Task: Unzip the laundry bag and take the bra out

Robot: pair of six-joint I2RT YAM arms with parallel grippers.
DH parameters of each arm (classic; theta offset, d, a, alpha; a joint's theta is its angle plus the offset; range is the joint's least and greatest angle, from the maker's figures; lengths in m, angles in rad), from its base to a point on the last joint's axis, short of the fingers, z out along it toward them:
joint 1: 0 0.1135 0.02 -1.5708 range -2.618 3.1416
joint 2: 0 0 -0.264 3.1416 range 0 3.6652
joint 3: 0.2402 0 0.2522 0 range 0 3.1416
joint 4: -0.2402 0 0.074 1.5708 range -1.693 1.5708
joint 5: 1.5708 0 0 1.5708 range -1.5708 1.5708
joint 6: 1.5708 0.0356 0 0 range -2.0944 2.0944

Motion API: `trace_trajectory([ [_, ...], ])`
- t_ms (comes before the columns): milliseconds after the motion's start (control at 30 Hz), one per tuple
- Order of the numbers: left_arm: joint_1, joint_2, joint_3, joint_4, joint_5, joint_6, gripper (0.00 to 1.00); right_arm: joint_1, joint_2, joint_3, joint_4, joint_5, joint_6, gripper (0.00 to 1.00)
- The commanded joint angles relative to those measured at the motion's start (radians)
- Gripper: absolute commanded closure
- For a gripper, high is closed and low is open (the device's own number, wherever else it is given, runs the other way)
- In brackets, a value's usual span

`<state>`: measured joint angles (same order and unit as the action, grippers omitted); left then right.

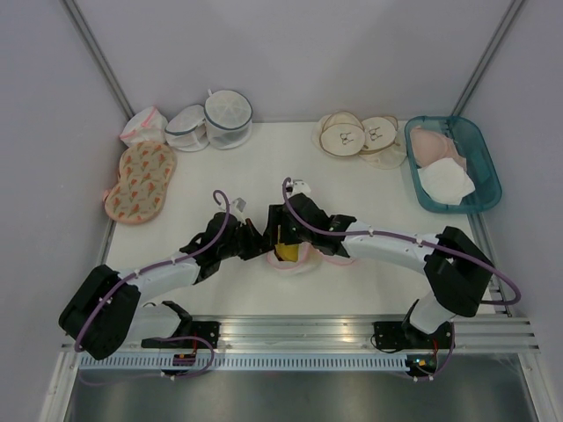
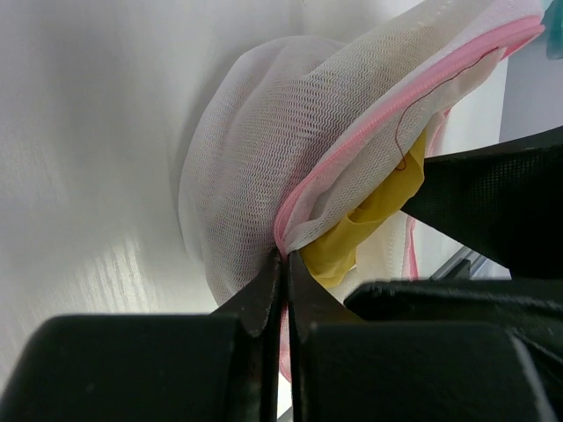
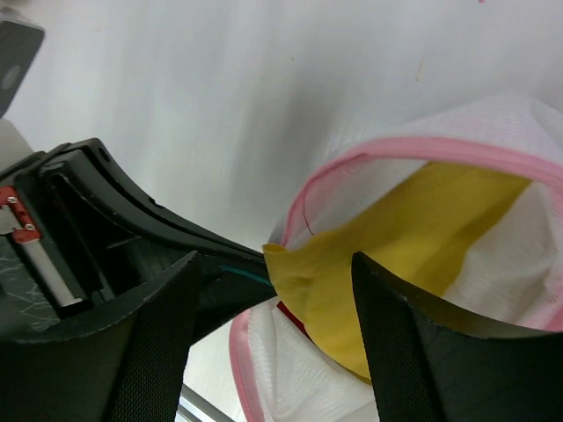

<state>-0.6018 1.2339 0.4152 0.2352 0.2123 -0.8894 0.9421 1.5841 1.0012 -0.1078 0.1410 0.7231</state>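
The left fingers (image 2: 259,303) are clamping the laundry bag (image 2: 255,149) by its pink rim; the right fingers (image 3: 154,334) are standing apart, straddling the yellow bra (image 3: 413,233).

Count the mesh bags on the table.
6: the pink-rimmed bag in the middle, a squat grey-rimmed bag and a taller grey-rimmed bag back left, a pink-edged pouch beside them, and two round beige-rimmed bags back right.

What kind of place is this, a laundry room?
More likely a robot test booth: plain walls box in a white table, the left arm and right arm are bolted to a metal rail at its near edge, and mesh bags and a teal tray of garments sit sorted along the back.
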Motion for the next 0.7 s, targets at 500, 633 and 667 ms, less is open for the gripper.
trace_trajectory([
  [500,0.007,0.003,-0.007,0.039,-0.001,-0.033,0.98,0.084,0.07,0.178,-0.28,0.293,0.024,0.82],
  [633,0.01,-0.001,-0.003,0.032,-0.004,-0.029,0.98,0.083,0.007,0.149,-0.297,0.304,0.03,1.0],
  [667,0.011,-0.001,0.0,0.027,-0.004,-0.031,0.98,0.084,-0.005,0.14,-0.302,0.31,0.029,1.0],
])
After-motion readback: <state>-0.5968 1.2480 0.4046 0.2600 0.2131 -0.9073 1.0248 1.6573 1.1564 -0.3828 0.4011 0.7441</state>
